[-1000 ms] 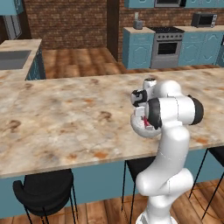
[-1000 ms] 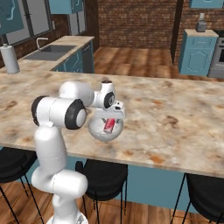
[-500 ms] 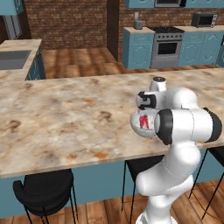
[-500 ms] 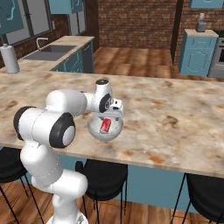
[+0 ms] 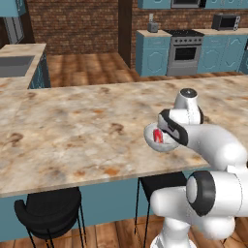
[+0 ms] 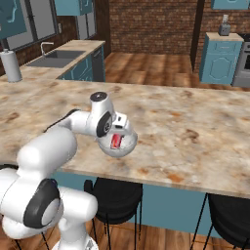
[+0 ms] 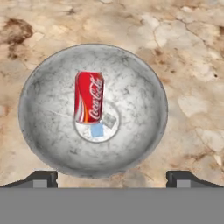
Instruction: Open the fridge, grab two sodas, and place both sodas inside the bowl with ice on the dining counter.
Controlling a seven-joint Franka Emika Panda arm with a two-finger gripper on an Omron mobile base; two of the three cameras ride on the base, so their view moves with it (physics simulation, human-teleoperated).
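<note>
On the dining counter [image 5: 72, 131] [image 6: 195, 132] [image 7: 192, 65] stands the pale grey bowl [image 7: 131, 87] [image 5: 164, 144] [image 6: 126, 146]. A soda, the red can [image 7: 89, 97] [image 5: 158, 135] [image 6: 116, 141], lies on its side inside it, over small ice cubes [image 7: 97, 130]. My gripper [image 7: 113, 177] hangs straight above the bowl, open, with nothing between its fingertips [image 7: 41, 177], which stand wider apart than the can. In both base views the white hand covers part of the bowl. The fridge is out of view.
The bowl sits close to the counter's near edge, with black stools [image 5: 48, 213] [image 6: 117, 195] tucked below. A second stone top with a sink [image 6: 51, 59] and a paper towel roll [image 6: 10, 66] lies far left. A stove [image 5: 186, 51] stands at the back.
The jaws have spread wider over the can, which stays lying in the bowl. The arm's elbow has swung down and nearer to the cameras.
</note>
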